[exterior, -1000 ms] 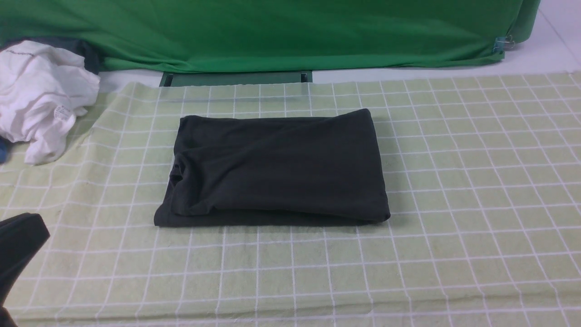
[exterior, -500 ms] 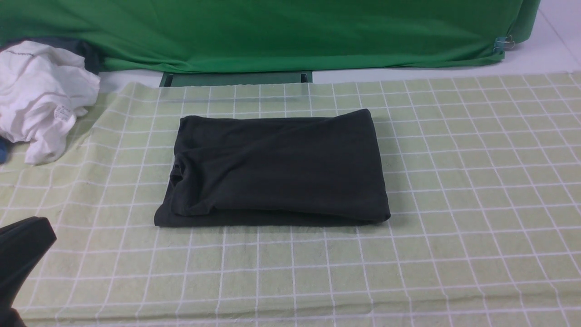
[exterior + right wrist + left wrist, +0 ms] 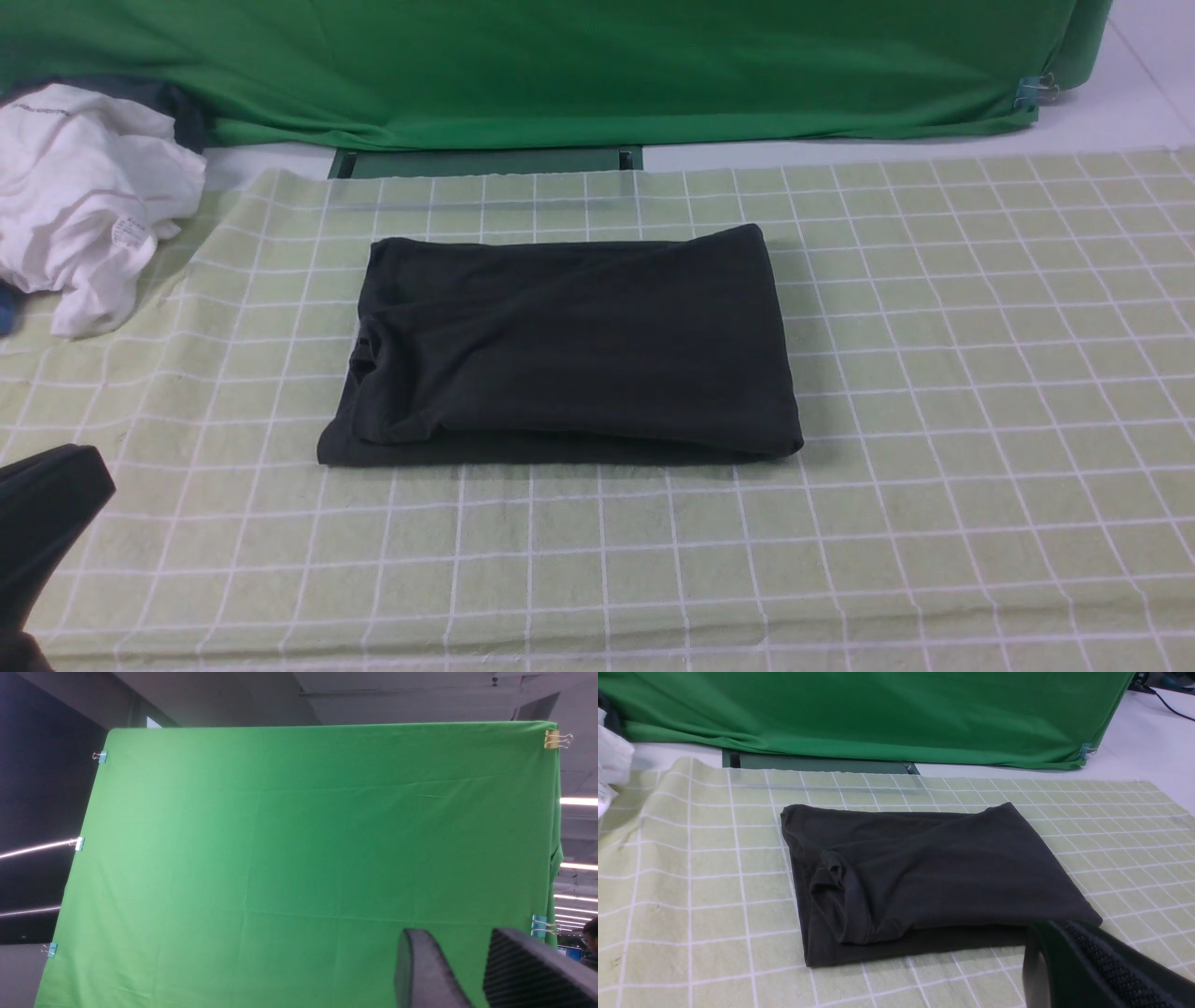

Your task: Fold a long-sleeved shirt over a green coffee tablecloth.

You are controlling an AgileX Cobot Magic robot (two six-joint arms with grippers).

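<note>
Left claw (image 3: 47, 523) sits clenched and empty, near the shirt's (image 3: 569, 345) front left corner. Right claw (image 3: 467, 970), raised off the shirt toward the green backdrop (image 3: 308, 858), shows parted fingers grasping nothing. Folded, the shirt lies on the checked tablecloth (image 3: 980, 373).

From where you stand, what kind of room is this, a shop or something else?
Probably a lab or filming studio, not a shop: a plain green backdrop is clipped up with binder clips, and a folded black shirt lies on a checked tablecloth before it.
</note>
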